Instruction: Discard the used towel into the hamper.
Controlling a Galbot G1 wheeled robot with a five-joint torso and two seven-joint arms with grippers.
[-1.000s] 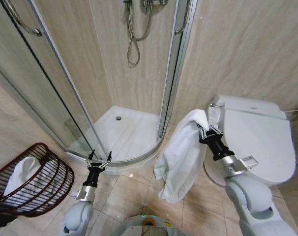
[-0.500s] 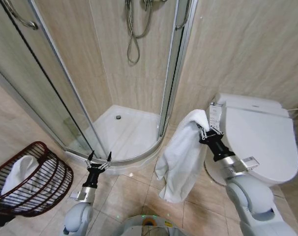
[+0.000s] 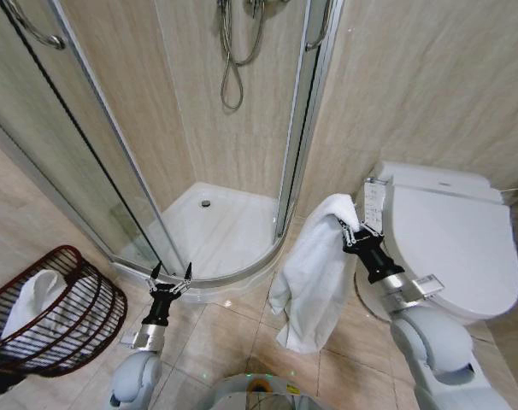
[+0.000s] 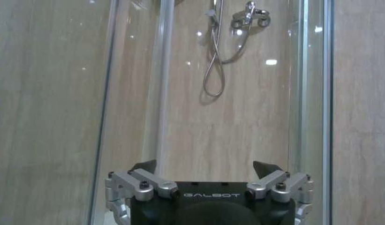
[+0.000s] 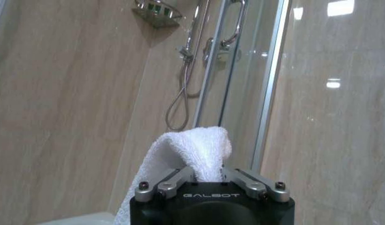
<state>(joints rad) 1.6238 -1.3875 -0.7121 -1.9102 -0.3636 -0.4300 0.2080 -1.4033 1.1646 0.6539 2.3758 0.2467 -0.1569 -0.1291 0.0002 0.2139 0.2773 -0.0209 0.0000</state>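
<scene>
Ahead, open tiled floor (image 3: 229, 333) is seen between the two arms, bounded in front by the curved rim of the shower tray (image 3: 233, 278) and on the right by the toilet (image 3: 451, 243), whose closed lid lies just beside the right arm. The right gripper (image 3: 351, 229) is held raised near the toilet's left side, clenched on a fold of the white towel (image 3: 314, 273); in the right wrist view that fold (image 5: 199, 150) is seen bunched up between the closed fingers, and the rest of the cloth hangs freely down toward the floor without visibly touching it. The left gripper (image 3: 169, 277) is held low near the shower rim, released, its fingers spread and nothing between them. Beige marbled tiles cover the walls and floor; glass shower doors (image 3: 97, 145) stand ahead, with a shower hose (image 3: 232, 68) hung on the wall behind. The hamper (image 3: 54, 316), a dark red-brown wire basket, stands on the floor at the far left, well apart from the held towel; another white cloth (image 3: 28, 303) is seen lying inside it
</scene>
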